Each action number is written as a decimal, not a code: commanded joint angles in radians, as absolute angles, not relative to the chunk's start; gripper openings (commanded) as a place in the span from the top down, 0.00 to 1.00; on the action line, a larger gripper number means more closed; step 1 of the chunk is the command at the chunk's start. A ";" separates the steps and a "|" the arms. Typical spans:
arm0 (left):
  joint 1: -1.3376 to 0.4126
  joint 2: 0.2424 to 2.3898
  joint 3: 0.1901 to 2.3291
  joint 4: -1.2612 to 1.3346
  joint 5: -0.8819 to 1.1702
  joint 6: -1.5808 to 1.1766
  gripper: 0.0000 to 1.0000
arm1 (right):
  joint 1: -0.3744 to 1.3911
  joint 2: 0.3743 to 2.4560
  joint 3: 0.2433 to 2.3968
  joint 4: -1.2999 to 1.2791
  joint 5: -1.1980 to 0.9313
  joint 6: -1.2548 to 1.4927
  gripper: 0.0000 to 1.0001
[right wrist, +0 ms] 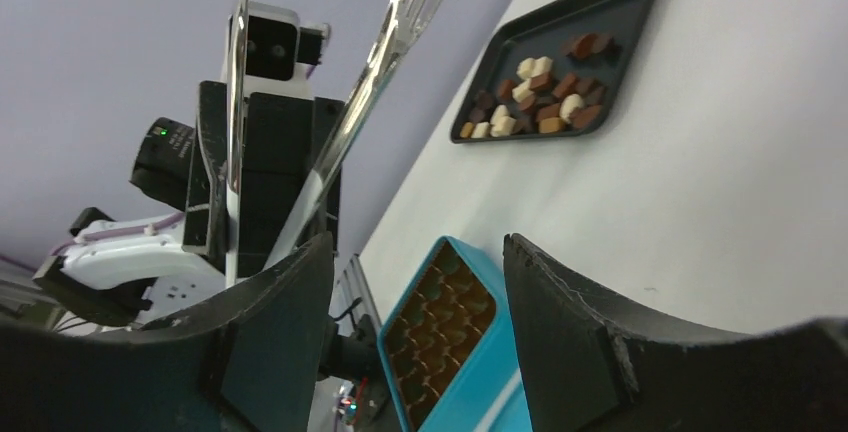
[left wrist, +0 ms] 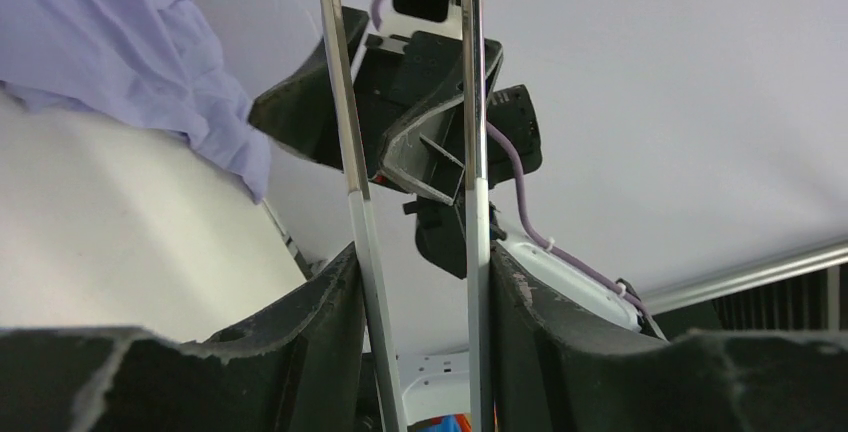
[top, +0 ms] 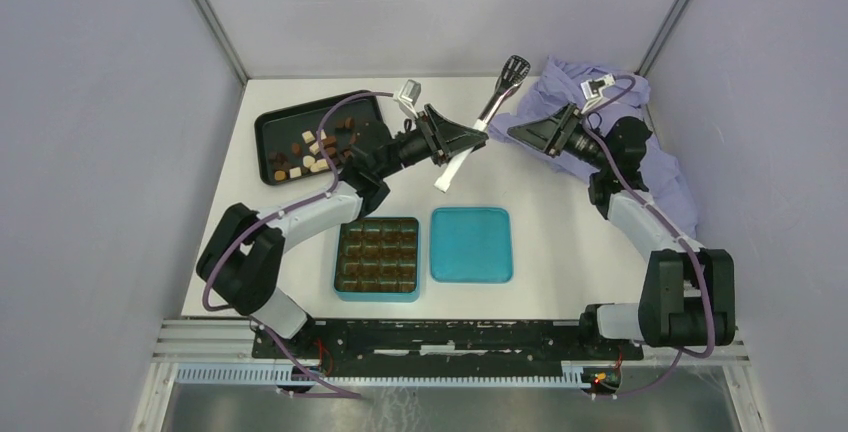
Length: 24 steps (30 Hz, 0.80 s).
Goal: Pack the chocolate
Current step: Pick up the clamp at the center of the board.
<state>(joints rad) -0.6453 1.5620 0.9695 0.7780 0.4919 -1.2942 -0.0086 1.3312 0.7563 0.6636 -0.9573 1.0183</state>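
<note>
left tool (top: 460, 142): clamped on slim metal tongs (top: 495, 102), mid-air | right tool (top: 520, 132): spread, holding nothing | small brown, tan and cream chocolate pieces (top: 310, 147): loose in black rectangular tray (top: 290, 122), far left of white surface (top: 560, 232) | handling: likely light, hard, slippery; pinch gently across sides

You're working in a robotics lab test cell, not a home or a shop. Plain lilac-grey panels (top: 90, 102) close off the left, right and top of the overhead view, joined by bare metal corner posts (top: 205, 14). A plain white table (top: 560, 232) fills the middle. Along the bottom edge the left arm (top: 300, 217) and right arm (top: 640, 217) are bolted to a black base plate (top: 450, 337) on an aluminium rail (top: 200, 332), with purple cables (top: 711, 302) running exposed.
</note>
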 commanded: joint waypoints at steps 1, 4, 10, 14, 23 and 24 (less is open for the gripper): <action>-0.674 1.588 1.036 0.917 0.536 -1.354 0.83 | 0.067 1.338 0.794 0.887 -0.923 1.217 0.32; -0.681 1.598 1.036 0.937 0.532 -1.359 0.83 | 0.085 1.340 0.801 0.882 -0.906 1.241 0.32; -0.690 1.607 1.046 0.957 0.535 -1.364 0.82 | 0.086 1.350 0.802 0.876 -0.872 1.294 0.37; -0.698 1.627 1.062 0.994 0.545 -1.387 0.82 | 0.086 1.380 0.800 0.981 -0.833 1.395 0.46; -0.713 1.657 1.058 1.046 0.532 -1.414 0.81 | 0.085 1.397 0.819 1.018 -0.820 1.451 0.84; -0.714 1.659 1.058 1.046 0.532 -1.414 0.81 | 0.086 1.397 0.821 1.020 -0.820 1.452 0.84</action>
<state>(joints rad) -0.7036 1.6566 1.0183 0.9493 0.5262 -1.3731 0.0868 1.3914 0.7841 0.9398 -0.8402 1.4212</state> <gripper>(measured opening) 0.490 0.173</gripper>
